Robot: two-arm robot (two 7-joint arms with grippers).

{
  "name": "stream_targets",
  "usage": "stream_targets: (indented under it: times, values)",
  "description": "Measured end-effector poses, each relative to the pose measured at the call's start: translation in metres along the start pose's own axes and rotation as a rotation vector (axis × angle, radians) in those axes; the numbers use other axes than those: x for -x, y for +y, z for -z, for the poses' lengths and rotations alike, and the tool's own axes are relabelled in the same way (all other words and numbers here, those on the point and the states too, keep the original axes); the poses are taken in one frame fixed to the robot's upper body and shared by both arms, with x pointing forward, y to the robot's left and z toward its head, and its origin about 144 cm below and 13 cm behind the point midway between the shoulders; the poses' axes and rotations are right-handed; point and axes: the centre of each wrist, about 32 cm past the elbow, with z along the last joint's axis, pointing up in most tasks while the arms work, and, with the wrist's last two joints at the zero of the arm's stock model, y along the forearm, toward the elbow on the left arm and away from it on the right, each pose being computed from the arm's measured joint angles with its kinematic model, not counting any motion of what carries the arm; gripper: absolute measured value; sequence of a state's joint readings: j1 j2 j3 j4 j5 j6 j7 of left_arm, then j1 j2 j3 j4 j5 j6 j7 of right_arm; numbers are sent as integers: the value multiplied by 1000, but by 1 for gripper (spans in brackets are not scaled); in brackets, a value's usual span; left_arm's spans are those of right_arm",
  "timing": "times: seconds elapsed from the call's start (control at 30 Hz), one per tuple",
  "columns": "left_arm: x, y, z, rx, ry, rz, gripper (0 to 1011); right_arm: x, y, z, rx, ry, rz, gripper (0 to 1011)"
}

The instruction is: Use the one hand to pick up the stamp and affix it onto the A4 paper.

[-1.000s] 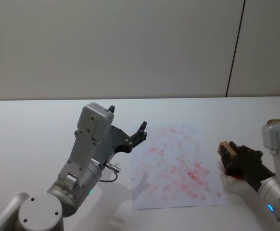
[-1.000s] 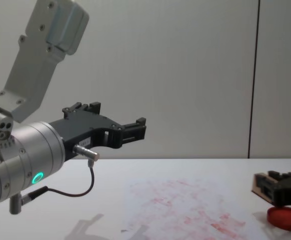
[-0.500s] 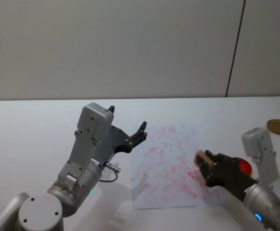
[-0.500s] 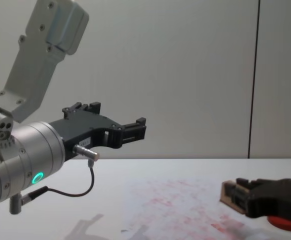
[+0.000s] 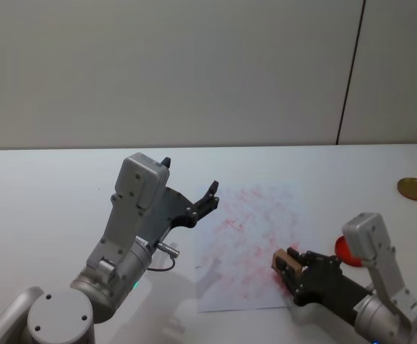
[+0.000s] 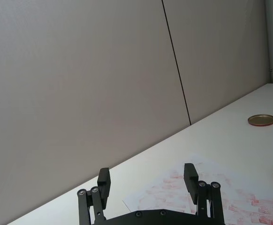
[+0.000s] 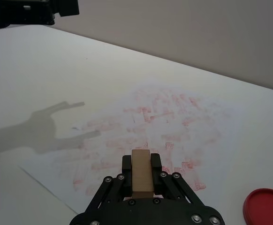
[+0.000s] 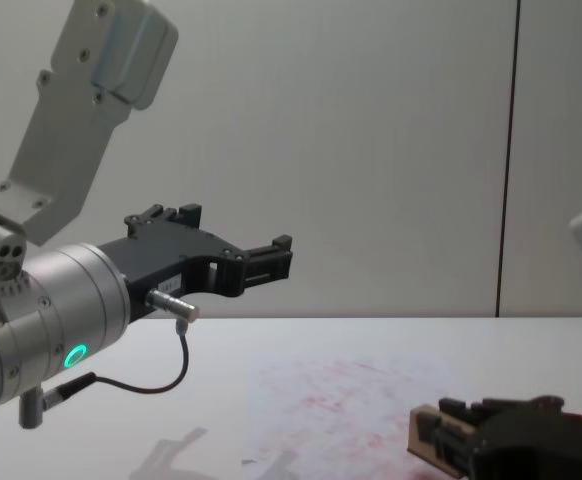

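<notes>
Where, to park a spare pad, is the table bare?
Bare white tabletop lies beyond the red-mottled white paper, up to the wall, and between paper and round brass lid. Crowded: the paper's near right corner, where the right gripper holds the tan wooden stamp by the flat red dish; the left gripper hovers off the paper's left edge.

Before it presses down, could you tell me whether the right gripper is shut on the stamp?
Shut: in the right wrist view the stamp sits clamped between the right gripper's fingers, over the A4 paper.

Stamp point(image 7: 141, 171) sides hidden between right pincer point(image 7: 141, 161) fingers, red dish point(image 7: 267, 207) cut off at right wrist view's edge
</notes>
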State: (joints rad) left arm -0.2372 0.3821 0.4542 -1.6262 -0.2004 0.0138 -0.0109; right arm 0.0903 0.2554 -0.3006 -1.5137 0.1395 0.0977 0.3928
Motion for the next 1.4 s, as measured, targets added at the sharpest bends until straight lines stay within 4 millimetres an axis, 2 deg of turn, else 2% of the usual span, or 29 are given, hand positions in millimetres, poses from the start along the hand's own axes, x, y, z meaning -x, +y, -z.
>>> stream_targets:
  times: [0.63,1.23,1.4]
  values:
    - [0,0,0,0,0,0,993,7,-5,11,41,-21,-35,225]
    - [0,0,0,0,0,0,993,1,-4,7,69,-5,-50,225]
    - [0,0,0,0,0,0,993,-3,-7,1,46,1,-29,225]
